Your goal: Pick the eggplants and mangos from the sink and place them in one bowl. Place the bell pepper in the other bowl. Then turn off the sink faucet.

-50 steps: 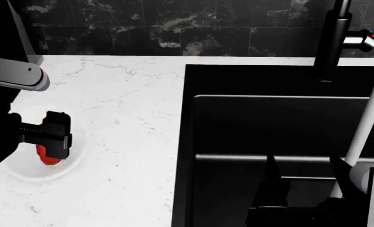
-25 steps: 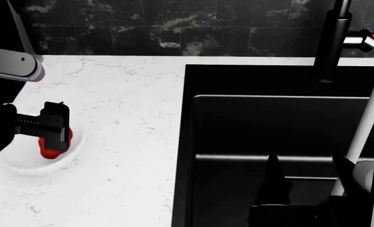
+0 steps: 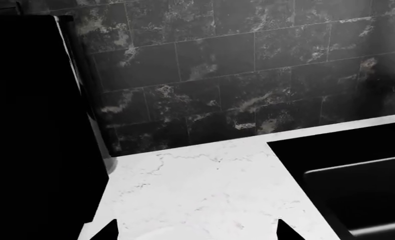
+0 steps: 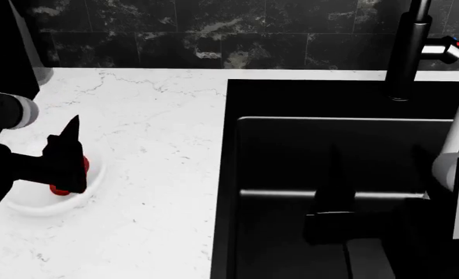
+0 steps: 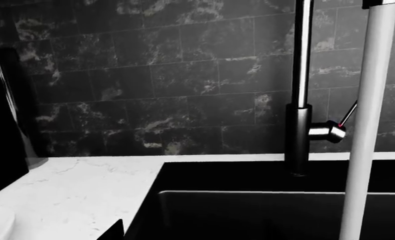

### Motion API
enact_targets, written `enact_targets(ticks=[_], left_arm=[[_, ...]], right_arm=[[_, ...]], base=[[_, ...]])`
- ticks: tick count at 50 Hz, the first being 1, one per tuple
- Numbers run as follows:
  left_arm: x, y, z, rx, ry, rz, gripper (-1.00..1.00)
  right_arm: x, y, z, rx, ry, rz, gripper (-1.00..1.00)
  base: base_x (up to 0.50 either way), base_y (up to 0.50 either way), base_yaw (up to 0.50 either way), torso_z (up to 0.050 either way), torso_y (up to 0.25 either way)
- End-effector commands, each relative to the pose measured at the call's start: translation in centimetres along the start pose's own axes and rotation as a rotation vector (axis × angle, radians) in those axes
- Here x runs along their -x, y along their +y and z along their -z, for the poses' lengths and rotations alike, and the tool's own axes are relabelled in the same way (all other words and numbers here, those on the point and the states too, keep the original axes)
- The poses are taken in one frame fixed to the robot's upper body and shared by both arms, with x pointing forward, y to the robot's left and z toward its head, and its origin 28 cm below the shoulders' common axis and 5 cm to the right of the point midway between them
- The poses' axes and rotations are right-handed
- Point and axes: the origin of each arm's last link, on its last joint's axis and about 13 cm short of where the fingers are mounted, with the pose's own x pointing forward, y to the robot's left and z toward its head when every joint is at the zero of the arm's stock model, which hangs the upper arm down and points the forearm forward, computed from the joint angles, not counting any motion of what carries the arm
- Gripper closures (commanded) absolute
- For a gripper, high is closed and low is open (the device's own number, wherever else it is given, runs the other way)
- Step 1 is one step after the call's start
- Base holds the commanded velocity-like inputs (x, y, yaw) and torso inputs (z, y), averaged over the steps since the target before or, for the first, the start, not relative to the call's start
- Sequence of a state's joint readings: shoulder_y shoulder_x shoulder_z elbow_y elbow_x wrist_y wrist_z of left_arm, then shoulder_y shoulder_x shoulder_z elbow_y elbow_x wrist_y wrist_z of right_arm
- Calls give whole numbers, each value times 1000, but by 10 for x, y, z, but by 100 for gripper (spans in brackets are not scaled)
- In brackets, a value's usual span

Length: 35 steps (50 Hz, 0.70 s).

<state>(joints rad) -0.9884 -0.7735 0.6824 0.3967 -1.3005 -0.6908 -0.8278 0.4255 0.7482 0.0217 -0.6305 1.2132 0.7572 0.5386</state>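
White marble counter [image 4: 160,145] with one white bowl [image 4: 28,204] on it; the left gripper [image 4: 68,157] hangs over that bowl. Its jaws are spread, as the left wrist view shows by two dark fingertips [image 3: 109,231] set well apart with the bowl's rim between them. Nothing is held. One red pepper [image 4: 61,187] lies in the bowl directly below the gripper, partly hidden by the fingers; whether the fingers touch it cannot be told.

Right gripper [image 4: 334,197] hovers above the black sink [image 4: 291,145], dark against dark. Only one finger stands out clearly in the head view, and the right wrist view shows only a single dark tip at its edge, so its opening cannot be told. No object is visible in it.

Counts: one bowl, one pepper, one sink, one faucet [image 4: 409,49]. No eggplant or mango can be made out in the visible part of the basin.

Faucet stands upright behind the right gripper, at the sink's rear rim, its side lever [image 4: 443,48] marked with a red dot. A white stream [image 5: 369,125] runs down just beside the faucet, between it and the right gripper's arm. Dark veined tiles [image 5: 184,75] back the counter.
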Motion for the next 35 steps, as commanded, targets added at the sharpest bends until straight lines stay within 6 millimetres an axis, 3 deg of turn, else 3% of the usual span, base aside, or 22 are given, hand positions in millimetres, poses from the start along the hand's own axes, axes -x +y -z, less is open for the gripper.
enact_targets(ticks=[1, 13, 20, 35], left_arm=[[7, -4, 7, 9, -37, 2, -100], [11, -4, 4, -8, -37, -9, -100], [12, -4, 3, -7, -37, -13, -100], [10, -5, 3, -4, -30, -19, -100]], right_arm=[[-1, -1, 1, -6, -1, 9, -100], [0, -2, 8, -36, 17, 18, -100], [2, -2, 9, -34, -12, 16, -100], [5, -4, 9, 0, -40, 37, -100]], base=[[-109, -133, 0, 0, 0], [-343, -141, 0, 0, 0], [-356, -441, 0, 0, 0], [-20, -500, 0, 0, 0]])
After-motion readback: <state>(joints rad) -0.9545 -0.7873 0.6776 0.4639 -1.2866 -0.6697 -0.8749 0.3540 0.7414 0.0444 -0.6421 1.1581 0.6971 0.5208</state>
